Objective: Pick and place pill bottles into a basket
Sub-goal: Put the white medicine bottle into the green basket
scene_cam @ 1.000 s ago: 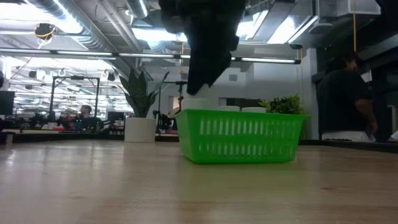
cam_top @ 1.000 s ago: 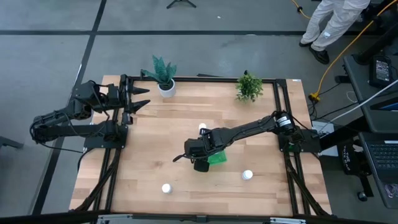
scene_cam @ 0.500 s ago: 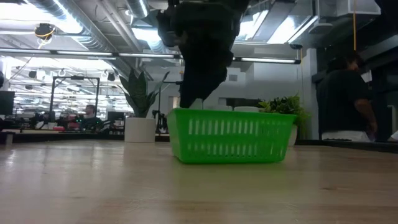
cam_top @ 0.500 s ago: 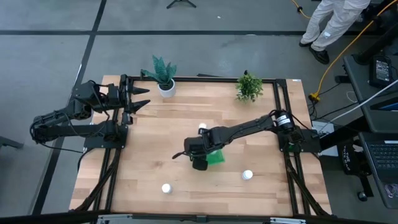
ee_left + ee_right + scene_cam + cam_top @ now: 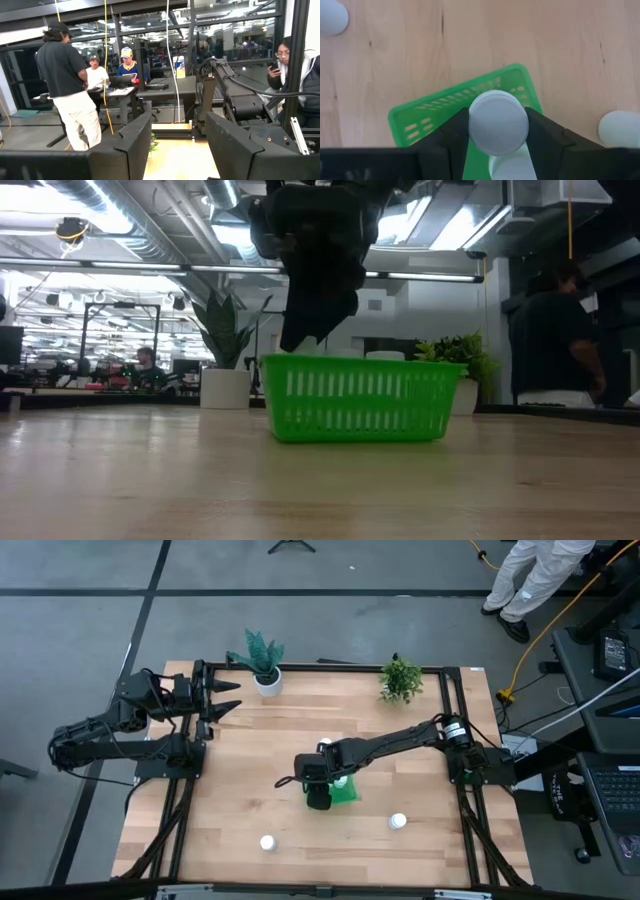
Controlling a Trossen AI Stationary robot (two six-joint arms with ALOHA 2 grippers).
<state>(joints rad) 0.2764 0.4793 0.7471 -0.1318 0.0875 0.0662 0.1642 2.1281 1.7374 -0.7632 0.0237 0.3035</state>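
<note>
- Right gripper (image 5: 498, 131): closed on a pill bottle (image 5: 498, 121), fingers pressing either side of the white cap; already lowered into the basket (image 5: 410, 119), presumably for release inside.
- Same gripper in the high view (image 5: 318, 788): over the middle of the table (image 5: 250, 755), arm stretched in from the right edge.
- Basket, high view (image 5: 346, 791): flat on the wood, partly hidden under the gripper; low green walls upright in the low view (image 5: 360, 398).
- Another white bottle inside the basket, just beside the held one (image 5: 512, 165); evidently placed already.
- Loose bottles left on the table: one near the front edge (image 5: 267, 842), one to the basket's right (image 5: 398, 822), one just behind the arm (image 5: 325, 743); well apart, each needing its own trip.
- Left gripper (image 5: 225, 698): parked at the far left corner, clear of the work; fingers apart, nothing between them.
- Two potted plants (image 5: 262, 660) at the back edge, out of the way.
</note>
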